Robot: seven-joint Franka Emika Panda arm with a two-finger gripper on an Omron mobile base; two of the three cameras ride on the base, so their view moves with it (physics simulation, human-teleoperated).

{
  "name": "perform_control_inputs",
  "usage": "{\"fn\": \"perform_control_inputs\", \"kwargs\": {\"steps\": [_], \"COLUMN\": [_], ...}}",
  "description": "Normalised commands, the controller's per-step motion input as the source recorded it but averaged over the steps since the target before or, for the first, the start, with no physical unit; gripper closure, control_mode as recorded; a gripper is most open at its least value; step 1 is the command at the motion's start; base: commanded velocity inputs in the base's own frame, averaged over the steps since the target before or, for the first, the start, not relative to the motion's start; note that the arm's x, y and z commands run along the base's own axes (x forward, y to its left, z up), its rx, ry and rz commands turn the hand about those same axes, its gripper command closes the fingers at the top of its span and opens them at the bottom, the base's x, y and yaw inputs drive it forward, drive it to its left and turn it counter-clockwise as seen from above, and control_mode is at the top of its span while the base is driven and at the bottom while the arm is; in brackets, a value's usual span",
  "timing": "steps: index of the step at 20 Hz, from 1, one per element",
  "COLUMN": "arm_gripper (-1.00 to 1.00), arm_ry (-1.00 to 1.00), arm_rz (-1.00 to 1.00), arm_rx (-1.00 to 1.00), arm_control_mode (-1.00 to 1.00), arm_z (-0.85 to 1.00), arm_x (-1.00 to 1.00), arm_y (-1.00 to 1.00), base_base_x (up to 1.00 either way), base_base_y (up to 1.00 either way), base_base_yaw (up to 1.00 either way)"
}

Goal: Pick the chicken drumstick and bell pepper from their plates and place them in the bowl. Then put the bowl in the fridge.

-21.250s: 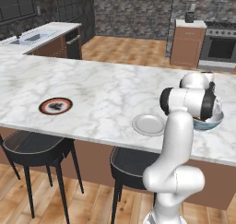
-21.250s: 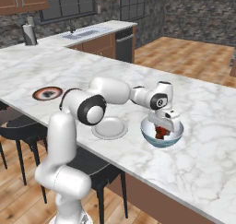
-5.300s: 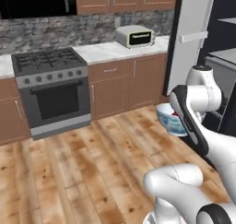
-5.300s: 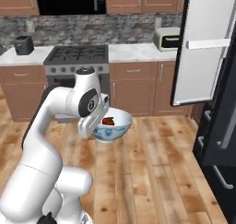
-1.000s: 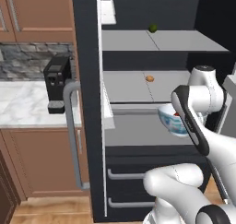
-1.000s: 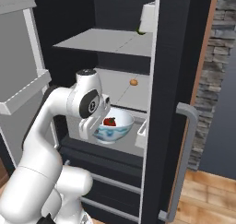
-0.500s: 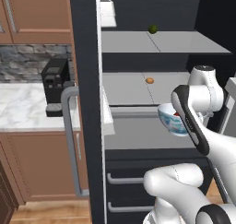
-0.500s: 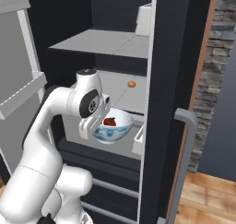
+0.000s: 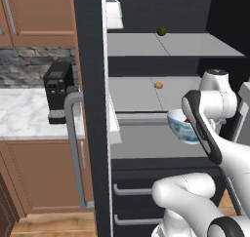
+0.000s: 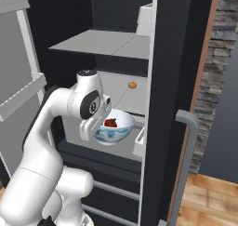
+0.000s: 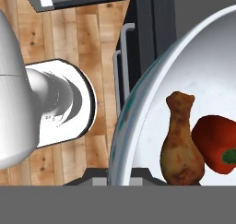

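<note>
Where the camera on the hand looks down along the gripper (image 10: 95,122), the nearest thing is the rim of the bowl (image 11: 138,112), clamped between nearly closed jaws, so the gripper holds the bowl by its edge. Inside it lie the chicken drumstick (image 11: 180,142) and, touching it on one side, the bell pepper (image 11: 216,144), red with a green stem end. Wooden floor (image 11: 41,43) shows below the bowl in the hand view.

From the right base view the bowl (image 10: 113,127) hangs in the air at the arm's end, with the bell pepper (image 10: 110,122) visible as a red spot inside. The left base view shows the bowl (image 9: 180,126) partly hidden by the white forearm, level with the fridge's middle opening, above a pale grey shelf (image 9: 151,141).

Farther in, the fridge (image 9: 90,109) stands open, its grey bar handle (image 9: 73,148) on the door edge. A small orange item (image 9: 158,85) sits on the shelf behind the bowl, and a small green one (image 9: 161,30) on the shelf above. A black coffee machine (image 9: 57,89) stands on the marble table (image 9: 22,116) to the left.
</note>
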Motion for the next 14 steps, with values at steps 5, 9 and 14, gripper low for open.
{"fn": "perform_control_inputs", "kwargs": {"steps": [5,9,14], "arm_gripper": [1.00,1.00,1.00], "arm_ry": [0.00,0.00,0.00], "arm_rz": [0.00,0.00,0.00], "arm_rx": [0.00,0.00,0.00], "arm_control_mode": [1.00,-1.00,-1.00], "arm_z": [0.00,0.00,0.00], "arm_x": [0.00,0.00,0.00], "arm_y": [0.00,0.00,0.00], "base_base_x": [0.00,0.00,0.00], "base_base_y": [0.00,0.00,0.00], "base_base_yaw": [0.00,0.00,0.00]}}
